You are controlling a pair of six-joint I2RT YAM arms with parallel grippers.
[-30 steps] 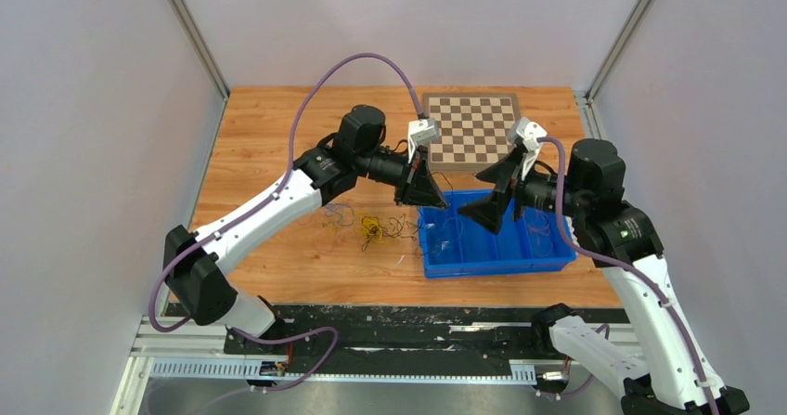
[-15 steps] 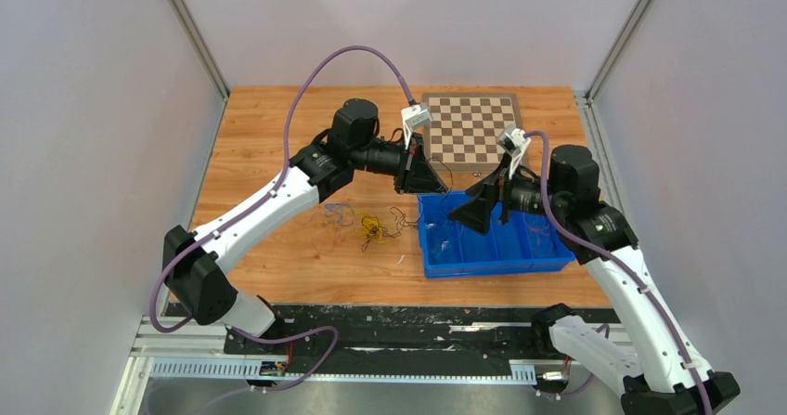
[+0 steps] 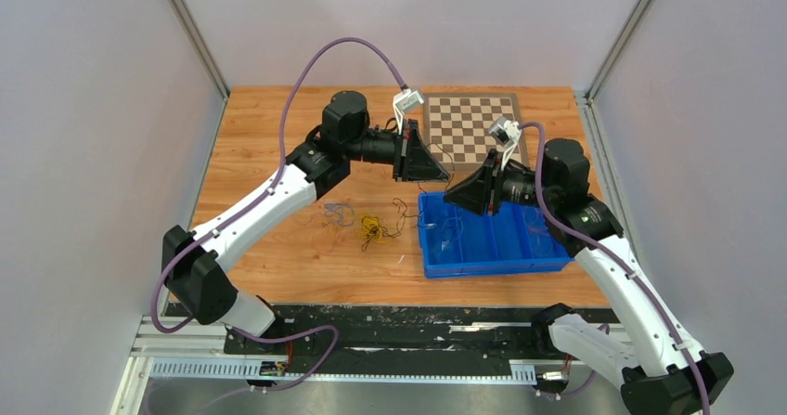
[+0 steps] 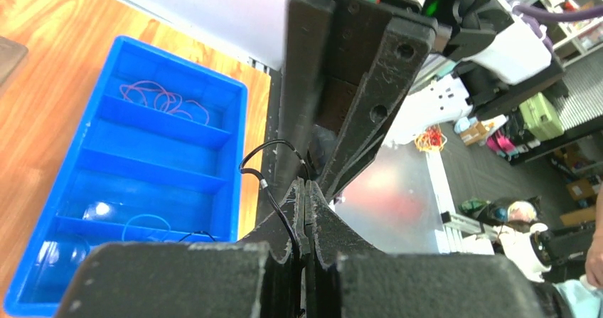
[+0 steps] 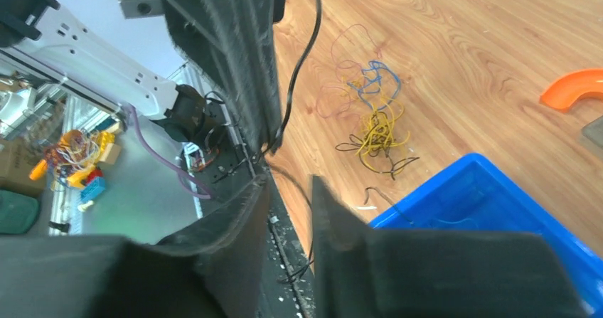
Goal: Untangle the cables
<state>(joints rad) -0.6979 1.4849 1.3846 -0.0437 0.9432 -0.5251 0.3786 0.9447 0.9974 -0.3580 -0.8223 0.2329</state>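
Observation:
The cables lie in a loose tangle (image 3: 369, 226) on the wooden table left of the bin: yellow (image 5: 377, 129), purple-blue (image 5: 373, 76), reddish (image 5: 334, 97) and black (image 5: 387, 165) strands. My left gripper (image 3: 436, 170) hangs above the bin's far left corner, shut on one black cable (image 4: 264, 183) that droops from it to the table. My right gripper (image 3: 449, 193) meets it tip to tip. The right gripper (image 5: 288, 184) shows a narrow gap between its fingers, and that black cable (image 5: 302, 55) runs down through the gap.
A blue divided bin (image 3: 496, 265) sits at the front right, with a pink cable (image 4: 160, 97) and a blue cable (image 4: 146, 225) in its compartments. A chessboard (image 3: 471, 127) lies behind it. An orange curved piece (image 5: 576, 87) rests on the wood.
The left gripper has risen and the right one has moved left, away from the bin's middle. The right gripper's jaws have narrowed from wide open around the hanging black cable. The left stays shut.

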